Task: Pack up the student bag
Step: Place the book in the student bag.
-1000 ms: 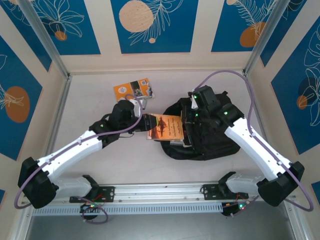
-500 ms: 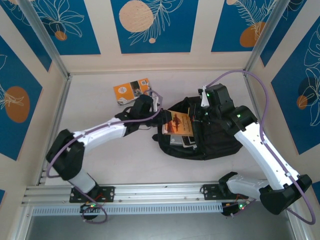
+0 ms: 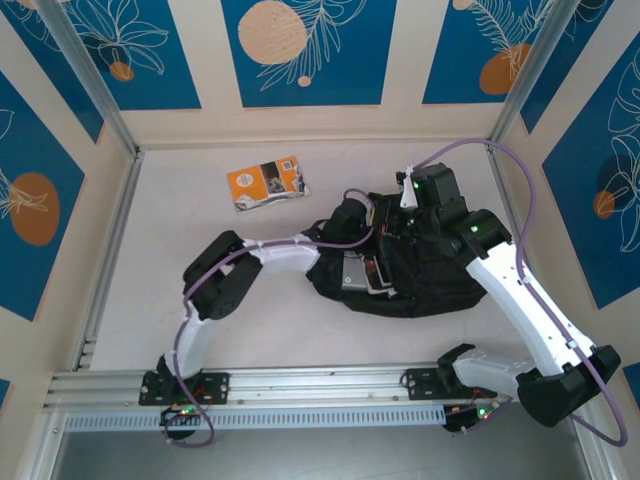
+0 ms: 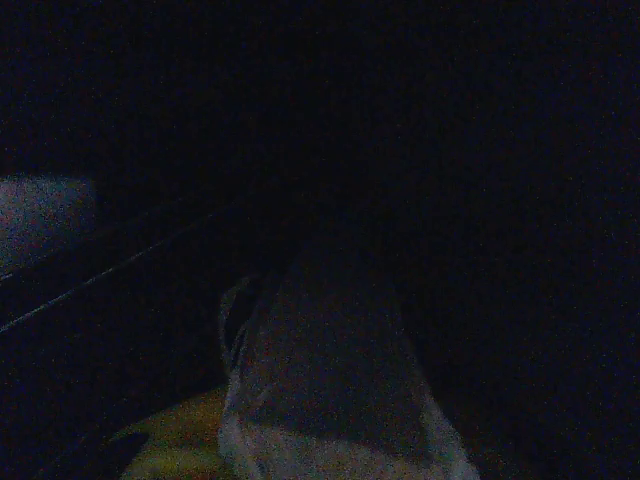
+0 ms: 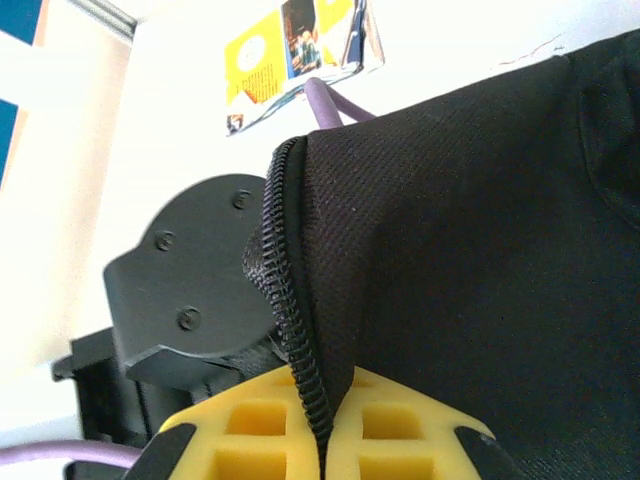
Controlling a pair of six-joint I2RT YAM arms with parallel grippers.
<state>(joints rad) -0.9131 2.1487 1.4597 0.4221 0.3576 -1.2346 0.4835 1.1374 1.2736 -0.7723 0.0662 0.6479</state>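
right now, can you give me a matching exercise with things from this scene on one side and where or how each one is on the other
Things:
1 student bag
2 orange book
3 right gripper
4 left arm

States:
a clamped on a zipper edge
b flat at the far side, touching nothing
c black fabric, slumped on the table
d stretched across to the bag's opening

Pairs: 1-c, 2-b, 3-a, 4-d

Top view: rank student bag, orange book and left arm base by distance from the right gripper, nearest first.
1. student bag: pinched at its zipper edge by the right gripper, so it is touching.
2. orange book: lying off to the bag's far left.
3. left arm base: near-left corner, clearly farthest.
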